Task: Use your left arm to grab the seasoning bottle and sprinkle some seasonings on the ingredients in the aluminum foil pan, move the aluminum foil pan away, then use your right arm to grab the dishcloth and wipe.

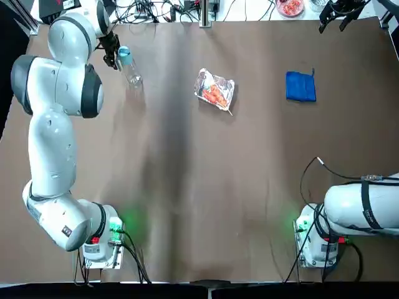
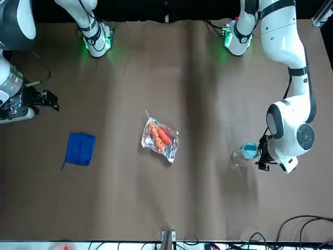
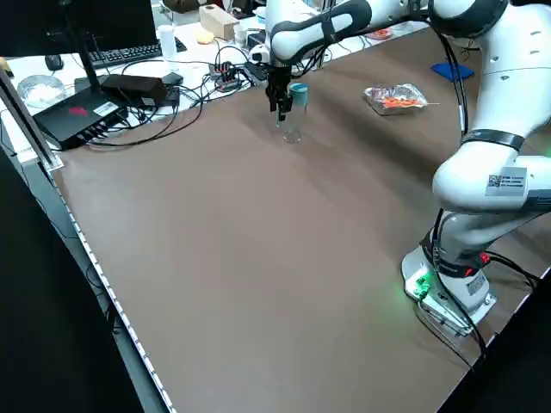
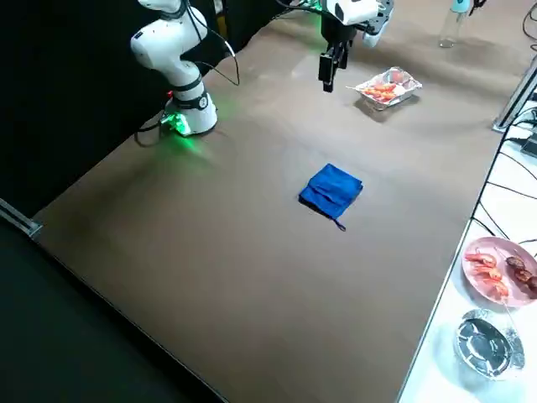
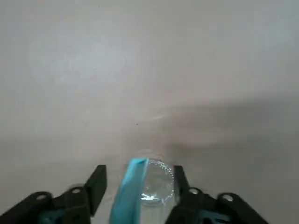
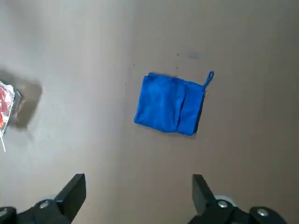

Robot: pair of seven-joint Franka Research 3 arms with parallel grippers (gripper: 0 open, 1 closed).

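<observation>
The seasoning bottle (image 1: 130, 70) stands upright at the far left of the table, clear with a light blue cap. My left gripper (image 1: 118, 59) is open at cap height. In the left wrist view the bottle (image 5: 152, 183) sits between its two fingers (image 5: 96, 183), with a gap on one side. The aluminum foil pan (image 1: 215, 89) lies mid-table at the back, holding orange-red ingredients (image 1: 214, 94) and a pale skewer. The blue dishcloth (image 1: 300, 86) lies folded to its right. My right gripper (image 1: 340, 14) hovers open at the far right edge, above and beyond the dishcloth (image 6: 170, 103).
Cables and equipment line the far table edge (image 1: 156, 9). A pink plate of food (image 4: 499, 269) and a small metal bowl (image 4: 485, 342) sit on a white surface past the table's far edge on the right. Brown tabletop (image 1: 199, 187) stretches between the arm bases.
</observation>
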